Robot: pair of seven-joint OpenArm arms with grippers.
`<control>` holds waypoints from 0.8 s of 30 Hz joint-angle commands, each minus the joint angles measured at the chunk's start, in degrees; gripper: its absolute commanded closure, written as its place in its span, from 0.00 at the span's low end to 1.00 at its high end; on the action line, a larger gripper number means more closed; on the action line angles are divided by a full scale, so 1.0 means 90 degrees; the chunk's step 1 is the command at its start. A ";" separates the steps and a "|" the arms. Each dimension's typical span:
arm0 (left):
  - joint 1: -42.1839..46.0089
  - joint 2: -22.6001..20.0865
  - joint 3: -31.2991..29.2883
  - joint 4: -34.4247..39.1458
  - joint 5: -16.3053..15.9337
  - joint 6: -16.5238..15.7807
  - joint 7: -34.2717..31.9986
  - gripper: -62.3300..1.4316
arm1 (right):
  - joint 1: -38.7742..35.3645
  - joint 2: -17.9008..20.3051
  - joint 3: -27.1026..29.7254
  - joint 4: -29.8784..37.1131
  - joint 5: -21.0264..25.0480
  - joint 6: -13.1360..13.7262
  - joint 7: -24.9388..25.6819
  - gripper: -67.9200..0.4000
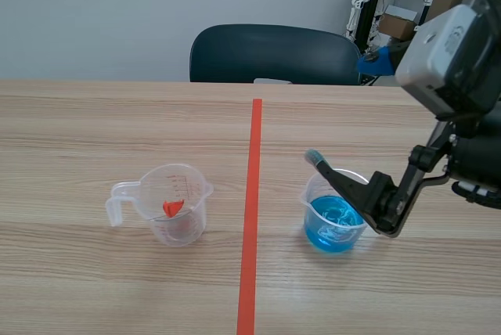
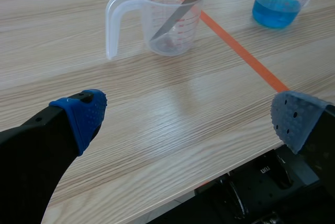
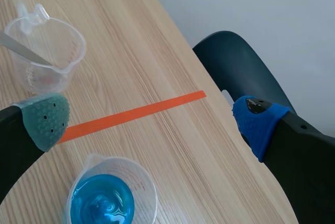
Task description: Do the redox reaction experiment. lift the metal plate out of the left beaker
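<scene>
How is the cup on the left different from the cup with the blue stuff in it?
The right beaker holds blue liquid and nothing else that shows; the left beaker holds a leaning metal plate and no blue liquid. The left beaker's handle shows; only part of one shows on the right beaker. Both are clear and stand upright on the table.

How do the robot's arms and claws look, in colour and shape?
Each claw has two thick black fingers tipped with soft dotted pads. The left claw has one bright blue pad and one grey-blue. The right claw has one grey-green pad and one blue. The right arm is black and carries a light grey box.
</scene>
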 commanded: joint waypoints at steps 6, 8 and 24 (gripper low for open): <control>-0.0597 0.0143 0.0007 -0.0532 0.0228 -0.0019 -0.0510 0.00 | 0.0656 0.0078 -0.0882 -0.0257 -0.0466 -0.0049 0.0253 0.00; -0.0704 0.0197 0.0007 -0.0636 0.0401 -0.0017 -0.0639 0.00 | 0.0811 0.0078 -0.1115 -0.0391 -0.0571 -0.0049 0.0357 0.00; -0.1180 0.0500 0.0219 -0.0818 0.1144 0.0109 -0.1401 0.00 | 0.1921 0.0032 -0.2788 -0.1413 -0.1107 -0.0049 0.1086 0.00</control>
